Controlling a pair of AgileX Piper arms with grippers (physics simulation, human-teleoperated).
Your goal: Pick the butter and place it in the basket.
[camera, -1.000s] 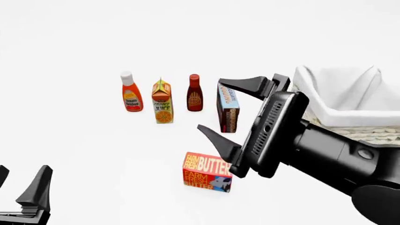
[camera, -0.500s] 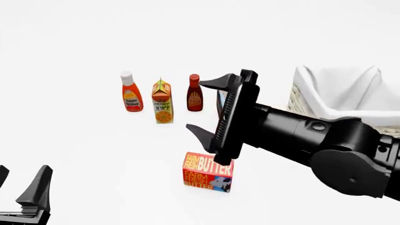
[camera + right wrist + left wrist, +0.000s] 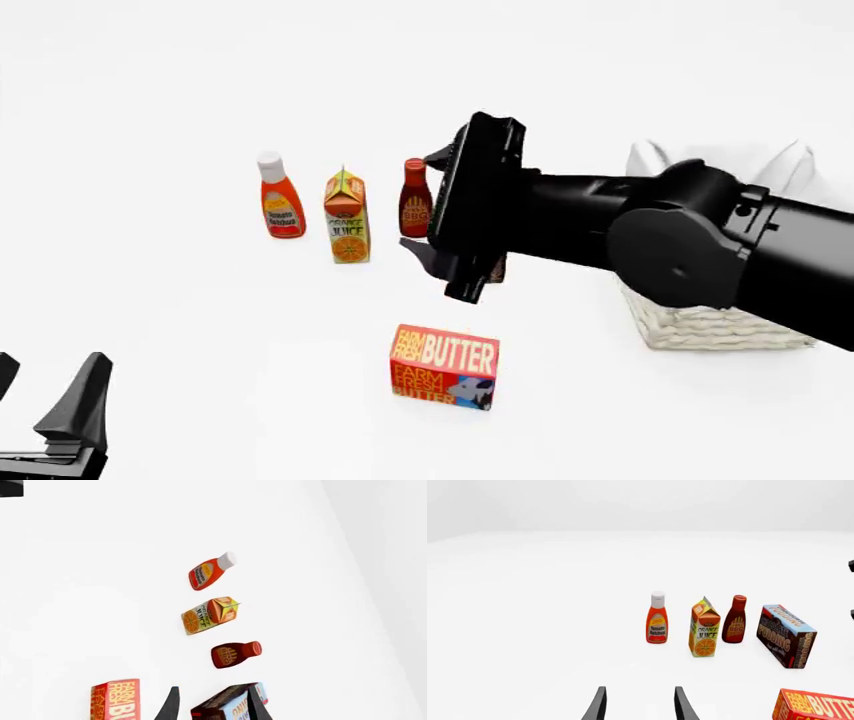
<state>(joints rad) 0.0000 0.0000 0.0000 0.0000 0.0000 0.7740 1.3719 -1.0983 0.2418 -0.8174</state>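
The butter (image 3: 445, 366) is a red-orange box with yellow lettering, lying on the white table near the front centre. It also shows in the left wrist view (image 3: 814, 707) and the right wrist view (image 3: 115, 700). My right gripper (image 3: 424, 208) is open and empty. It hovers above and behind the butter, turned on its side, in front of the pudding box; in its own view (image 3: 212, 707) the fingers frame that box. The basket (image 3: 721, 325) stands at the right, largely hidden by my right arm. My left gripper (image 3: 47, 398) is open and empty at the front left corner, far from the butter; its own view (image 3: 640, 707) shows the same.
A ketchup bottle (image 3: 279, 197), an orange juice carton (image 3: 346, 217) and a dark BBQ sauce bottle (image 3: 415, 198) stand in a row behind the butter. The blue-and-brown pudding box (image 3: 786, 635) stands just right of them, hidden by the right gripper in the front view.
My right arm has swung left and up, away from the butter, and now covers the pudding box and much of the basket. The gripper stays open. The left arm has not moved.
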